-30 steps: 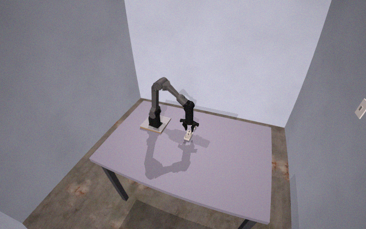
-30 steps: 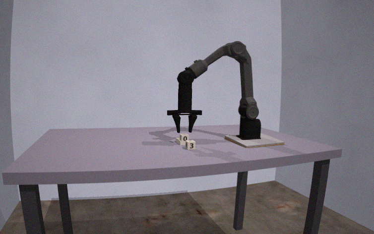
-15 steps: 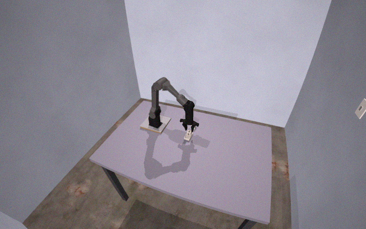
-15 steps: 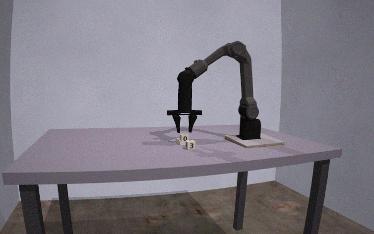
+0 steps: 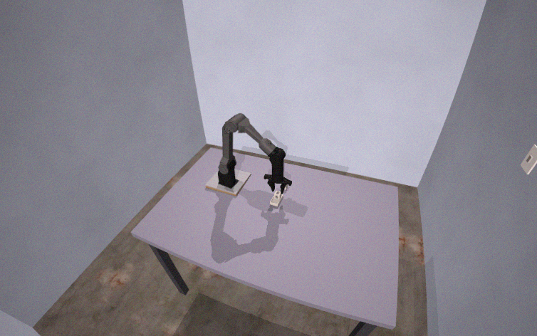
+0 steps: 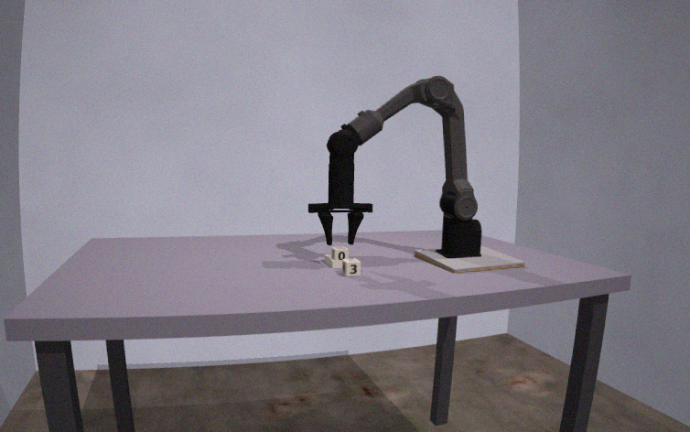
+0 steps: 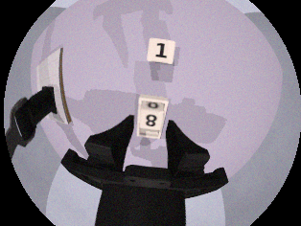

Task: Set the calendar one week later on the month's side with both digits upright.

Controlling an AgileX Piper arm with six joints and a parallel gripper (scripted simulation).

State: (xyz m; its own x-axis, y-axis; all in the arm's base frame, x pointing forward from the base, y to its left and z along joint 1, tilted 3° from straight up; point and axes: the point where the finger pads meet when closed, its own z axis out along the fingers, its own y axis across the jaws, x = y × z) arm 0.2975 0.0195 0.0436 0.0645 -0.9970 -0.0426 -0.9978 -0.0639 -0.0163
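Gripper (image 6: 339,238): hanging straight down just above the tray cube, fingers spread partway, pinching nothing.
Tray (image 6: 329,260): lying flat on the worktop (image 6: 203,285), near the arm's base plate (image 6: 509,262).
Cube in tray (image 6: 339,253): standing in the tray, showing 0 toward the exterior view, 8 on top.
Loose cube (image 6: 351,267): sitting on the worktop just beside the tray, showing 3 sideways-on, 1 upward.
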